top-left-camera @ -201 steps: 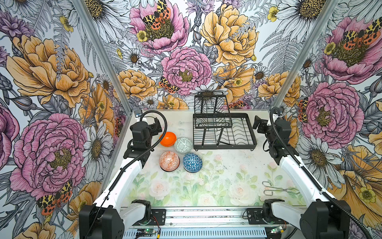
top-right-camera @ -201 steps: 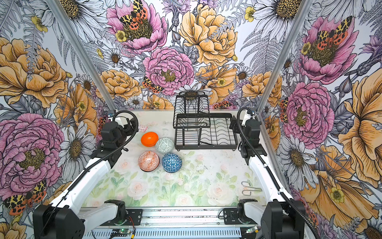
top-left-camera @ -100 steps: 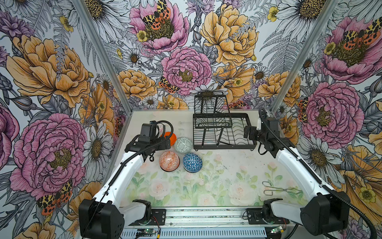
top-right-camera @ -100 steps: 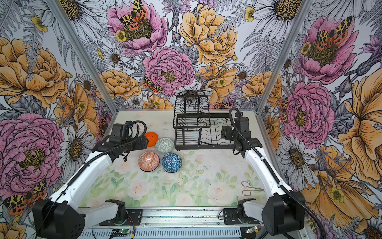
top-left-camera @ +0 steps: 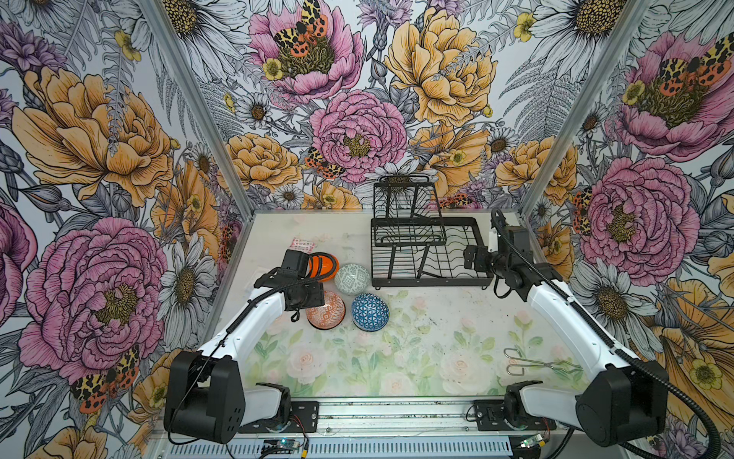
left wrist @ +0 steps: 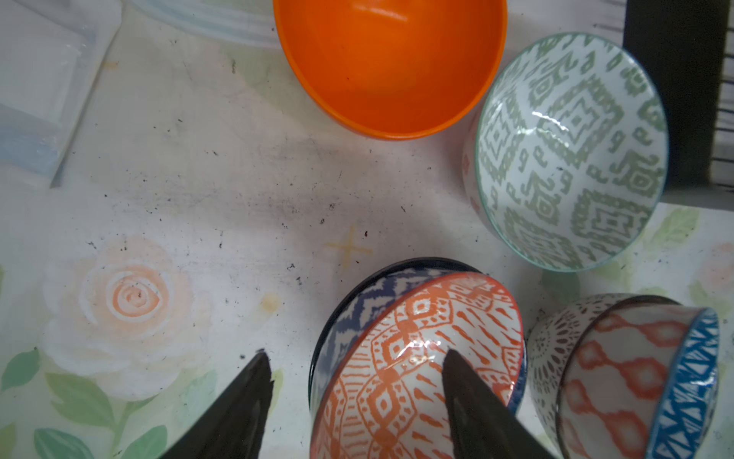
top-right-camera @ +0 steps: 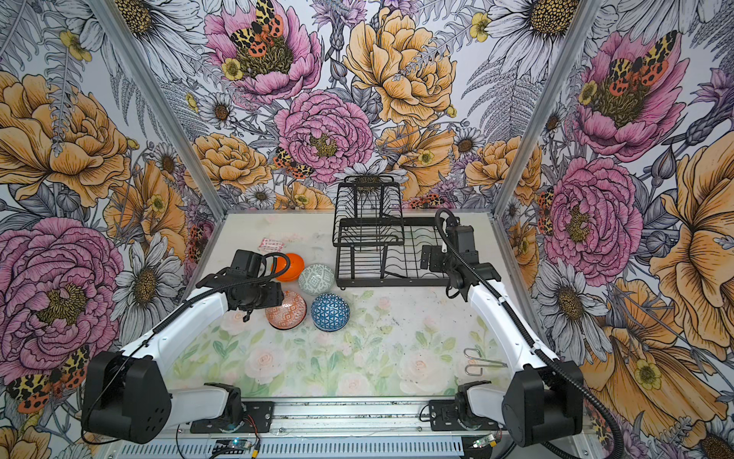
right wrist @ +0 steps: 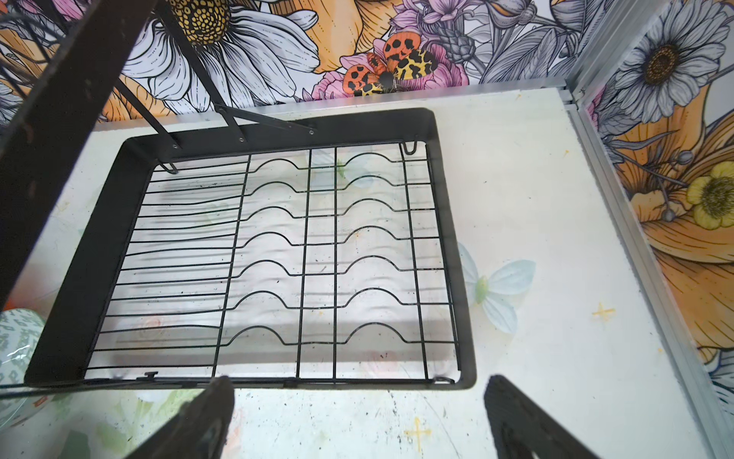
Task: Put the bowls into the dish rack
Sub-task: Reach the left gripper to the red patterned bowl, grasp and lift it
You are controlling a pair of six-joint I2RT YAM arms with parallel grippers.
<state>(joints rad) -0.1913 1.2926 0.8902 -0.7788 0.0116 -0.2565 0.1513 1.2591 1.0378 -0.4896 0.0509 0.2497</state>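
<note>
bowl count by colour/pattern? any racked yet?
plain orange bowl: 1
orange-white bowl: 1
grey-green-white bowl: 1
blue-white: 2, the blue zigzag bowl under the orange-white one and the blue geometric bowl nested in the lattice one
white-black lattice bowl: 1
Total: 6, with 0 in the dish rack

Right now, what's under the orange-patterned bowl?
A blue-and-white bowl with a dark rim: the orange-patterned bowl is nested in it. Only its rim and part of its inner wall show; the rest of its inside is covered.
</note>
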